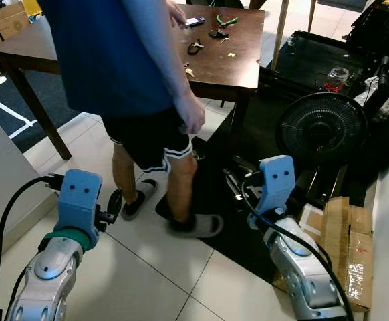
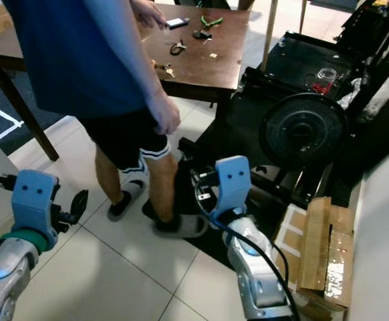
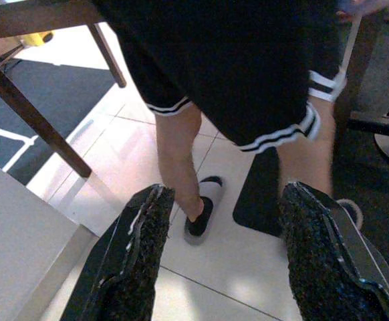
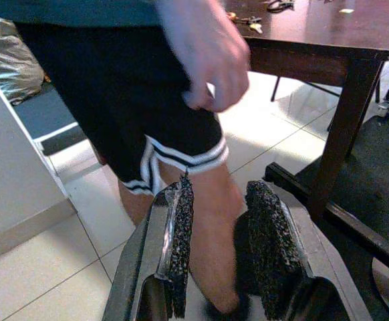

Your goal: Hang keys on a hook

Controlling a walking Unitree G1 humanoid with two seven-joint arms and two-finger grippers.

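I see the keys lying far ahead on the surface, beyond a person; my right pincer, spread and empty like the left pincer, is nearer.

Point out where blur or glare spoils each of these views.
Left eye view: sharp, soft sheen on the dark wooden table. Right wrist view: the person's hanging hand is smeared by motion blur, while the right gripper's rough black fingers look crisp. Left wrist view: pale floor tiles bright, nearly washed out; top right corner blurred.

person in slippers beside wooden table; black fan, perhaps cardboard.
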